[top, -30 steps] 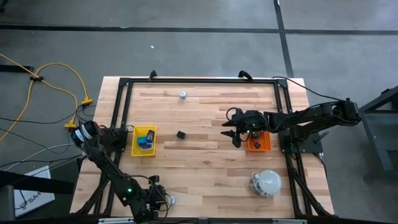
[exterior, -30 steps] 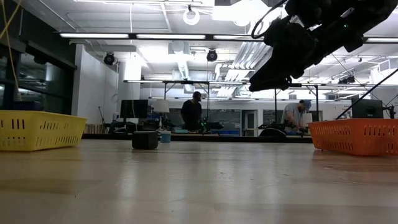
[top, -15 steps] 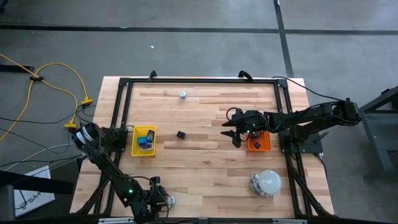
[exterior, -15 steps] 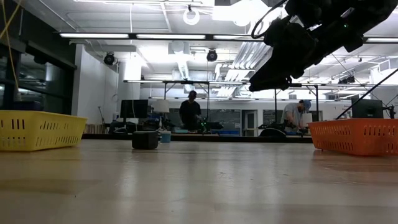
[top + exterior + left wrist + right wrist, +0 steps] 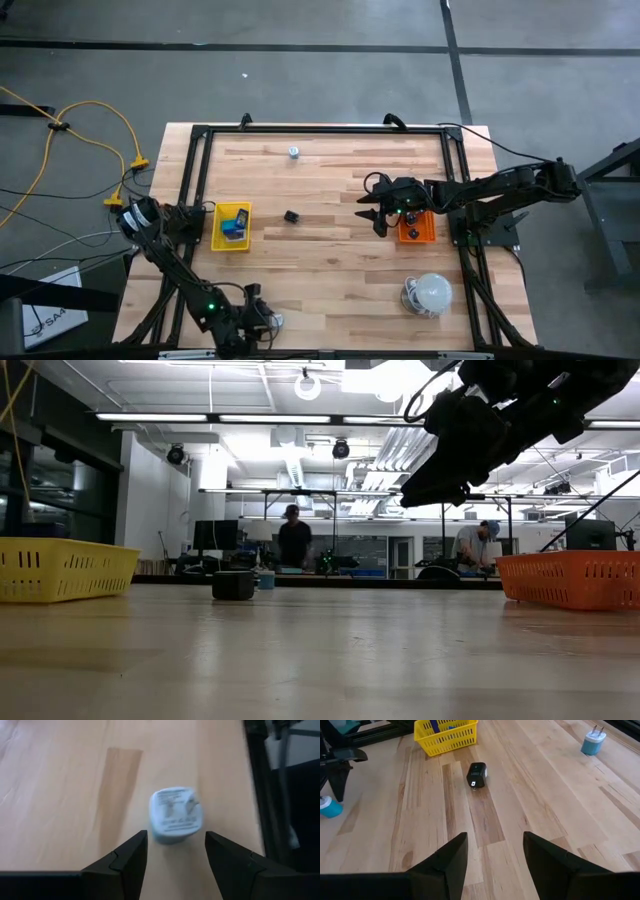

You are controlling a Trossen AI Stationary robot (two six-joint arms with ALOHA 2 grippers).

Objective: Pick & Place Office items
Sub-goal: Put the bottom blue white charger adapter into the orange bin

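The yellow tray point(image 5: 231, 227) is set at the table's point(image 5: 330, 270) left side and the orange tray point(image 5: 417, 229) at its right, well apart. A small block point(image 5: 292, 216) is found between them, nearer the yellow tray, and a plug adapter point(image 5: 294, 152) is parked near the far edge.

You see a wooden table point(image 5: 330, 270) carrying a yellow tray point(image 5: 231, 227), orange tray point(image 5: 417, 228), black block point(image 5: 292, 216), white plugs point(image 5: 294, 152) and white dome point(image 5: 433, 292)
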